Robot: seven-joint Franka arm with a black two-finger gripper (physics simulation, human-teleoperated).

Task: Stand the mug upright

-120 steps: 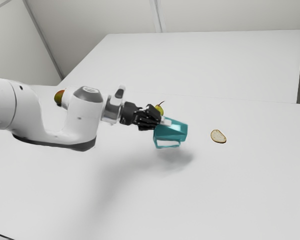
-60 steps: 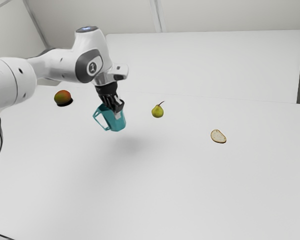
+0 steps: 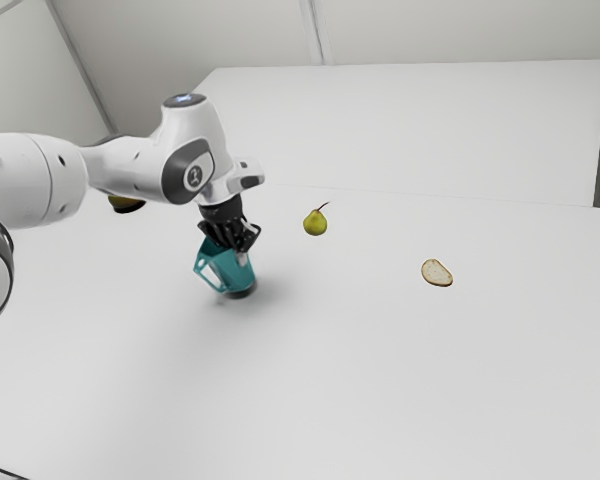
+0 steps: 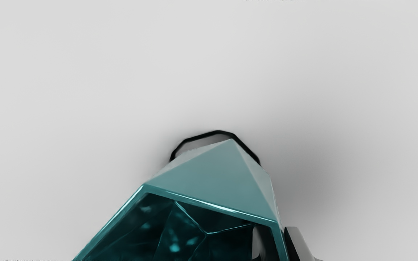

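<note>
Lowered since the frame 0.5 s ago, the mug point(image 3: 238, 268) is now nearer the table point(image 3: 410, 370), and the arm point(image 3: 130, 168) has come down with it, now hiding part of the mango point(image 3: 126, 204). The pear point(image 3: 315, 222) and bread slice point(image 3: 437, 273) have not moved.

End effector state: the gripper point(image 3: 239, 253) is closed on the mug wall near the rim point(image 4: 210, 203). In the wrist view, 1 finger point(image 4: 268, 239) is inside the opening and 1 finger point(image 4: 298, 243) is outside. This grip likely serves to keep the base free for setting down.

Mug position: under the gripper, base down, mouth up, with a slight lean. The handle point(image 3: 208, 281) faces the exterior view's left, away from the pear, and is not gripped. Contact between base and table cannot be confirmed. If the base is not yet flat, the lean should be removed before release; otherwise the mug may rock.

Materials: teal mug, glossy inside, with flat angular facets and an angular handle. The table is matte and pale. The pear is smooth and green-yellow; the bread slice is flat with a brown crust.
</note>
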